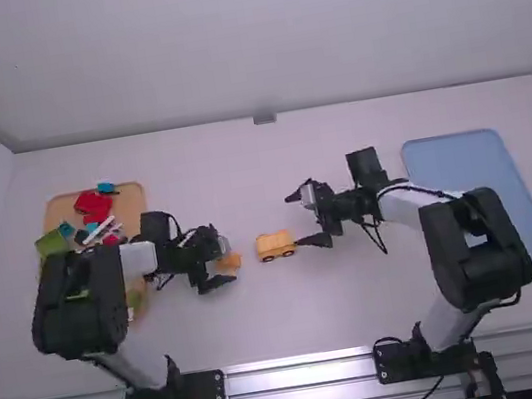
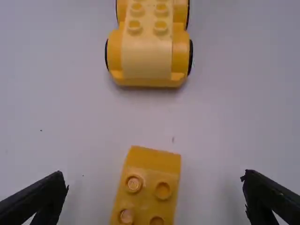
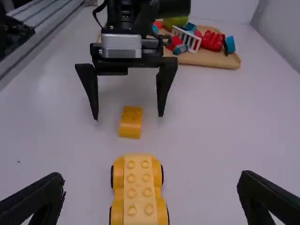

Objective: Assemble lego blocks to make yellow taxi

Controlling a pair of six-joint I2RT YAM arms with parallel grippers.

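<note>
Yellow wheeled base (image 1: 275,246) is seen in the high view between the left gripper (image 1: 226,256) and the right gripper (image 1: 295,220), with one end near a fingertip of the right gripper. A small yellow block (image 1: 232,261) is framed by the left gripper's fingers. Both grippers are held wide apart. Behind the left gripper, partly covered by its arm, a tan tray (image 1: 135,204) is seen with red pieces (image 1: 93,204), a green piece (image 1: 51,244) and a white piece (image 1: 99,230) in it. Behind the right gripper, a blue tray (image 1: 457,157) is partly covered by the right arm.

In the left wrist view, the left gripper (image 2: 154,177) is spread wide, with nothing gripped. The studded small yellow block is seen between its fingers, touched by neither, its sloped end turned toward the wheeled base. The base is seen ahead of the claw, beyond the block and apart from it.

In the right wrist view, the right gripper (image 3: 150,179) is also spread wide, and nothing is held. The wheeled base is seen ahead of the gap between its fingers, studs up. Farther ahead, the small block is flanked by the left gripper's parted fingers, with the tan tray behind.
</note>
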